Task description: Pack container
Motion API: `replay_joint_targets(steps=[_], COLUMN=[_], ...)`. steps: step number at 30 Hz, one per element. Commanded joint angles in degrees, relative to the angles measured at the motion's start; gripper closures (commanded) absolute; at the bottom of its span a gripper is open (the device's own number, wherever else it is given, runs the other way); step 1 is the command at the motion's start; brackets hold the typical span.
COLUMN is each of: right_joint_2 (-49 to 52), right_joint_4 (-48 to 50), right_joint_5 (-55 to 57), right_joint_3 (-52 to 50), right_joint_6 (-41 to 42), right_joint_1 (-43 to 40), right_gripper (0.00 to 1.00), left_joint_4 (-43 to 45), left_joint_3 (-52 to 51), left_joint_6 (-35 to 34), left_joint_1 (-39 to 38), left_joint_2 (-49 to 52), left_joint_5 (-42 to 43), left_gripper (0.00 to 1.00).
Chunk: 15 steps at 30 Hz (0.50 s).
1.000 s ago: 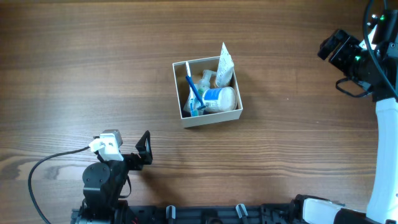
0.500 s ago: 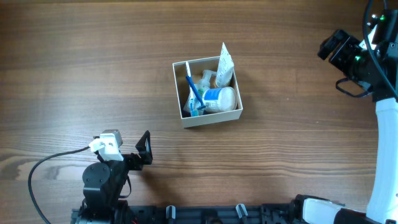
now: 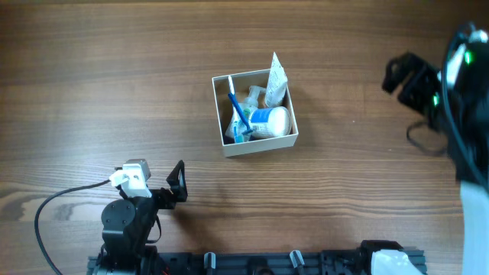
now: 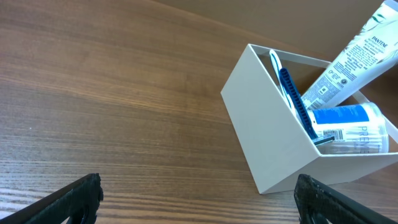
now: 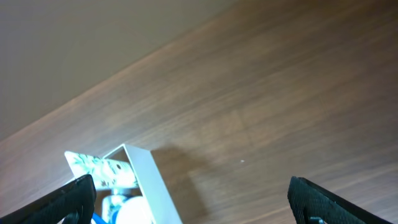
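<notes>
Your left gripper (image 3: 177, 183) is hanging low over the table (image 3: 92, 69) close to the base, released. Its fingers (image 4: 78, 199) are standing wide apart at the edges of the wrist view and are gripping nothing.

From there the box (image 4: 267, 137) is lying ahead and to the right, near but not touching, turning one corner and a white wall toward you. Being square, it is offering no long axis of its own. It is sitting slightly skewed to the wood grain near the table's middle.

Inside, a blue toothbrush (image 3: 238, 114) is running along the left wall, and a blue-labelled bottle (image 3: 270, 121) is lying on its side beside it. A white tube (image 3: 276, 75) is leaning up out of the far right corner, poking past the rim.

Farther off, your right gripper (image 5: 196, 202) is also hanging slack, with nothing between its spread fingers. It is sitting well apart from the box on its right side and is showing blurred in the overhead view.

By my reading, the box is looking packed. Should a further touch be needed, such as nudging the tube down, the left gripper is looking the nearer one, reaching forward and rightward.
</notes>
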Motion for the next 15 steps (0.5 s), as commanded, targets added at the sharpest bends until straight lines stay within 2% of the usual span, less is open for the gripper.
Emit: replay_joint_targets(steps=[1, 5, 8, 10, 15], right_joint_2=[-10.23, -23.8, -32.94, -40.13, -52.74], right_joint_4=[7.06, 18.82, 23.85, 26.45, 26.67], right_joint_5=[5.84, 1.77, -2.25, -3.08, -3.41], right_joint_3=[-11.21, -28.79, -39.39, -46.88, -58.42], right_joint_6=[-4.68, -16.15, -21.49, -22.05, -22.14], right_joint_1=[0.39, 0.39, 0.39, 0.39, 0.39], right_gripper=[0.0, 0.0, 0.0, 0.0, 0.0], left_joint_4=[0.31, 0.31, 0.31, 0.31, 0.31], left_joint_3=[-0.26, -0.26, -0.26, -0.26, -0.26], left_joint_6=[0.7, 0.7, 0.7, 0.7, 0.7], left_joint_1=[0.48, 0.48, 0.48, 0.48, 0.48], left_joint_2=[-0.68, -0.68, -0.68, -0.68, -0.68], left_joint_5=[0.68, 0.68, 0.7, 0.68, 0.68], left_gripper=[0.0, 0.0, 0.0, 0.0, 0.0])
